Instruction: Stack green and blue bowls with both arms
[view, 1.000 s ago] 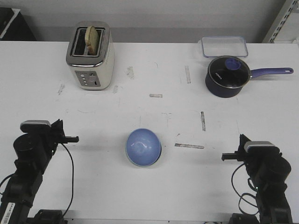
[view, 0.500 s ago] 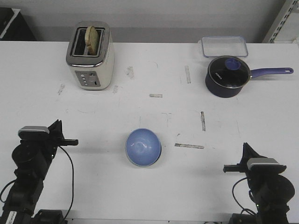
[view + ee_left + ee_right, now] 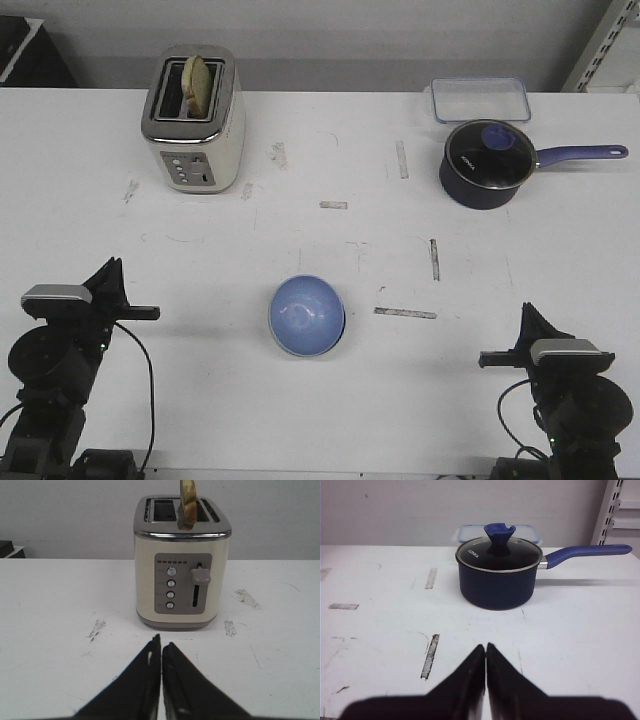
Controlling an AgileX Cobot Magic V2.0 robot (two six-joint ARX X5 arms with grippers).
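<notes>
Two arms, both drawn back toward the near table edge over the last second: left gripper (image 3: 150,313) and right gripper (image 3: 487,358) pinched closed, holding nothing. One blue bowl (image 3: 307,315) at centre; green bowl not distinguishable, perhaps nested beneath, stacking probably finished. One toaster (image 3: 193,119), one saucepan (image 3: 488,162).

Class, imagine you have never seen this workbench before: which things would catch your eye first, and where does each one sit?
The blue bowl draws the eye first, alone near the table's front centre; a thin pale edge at its rim may be the green one beneath, but that is unclear. Next come the cream toaster with a slice of bread sticking up at the far left, and the navy saucepan with its glass lid at the far right. The left gripper and right gripper are both shut, off to either side.
</notes>
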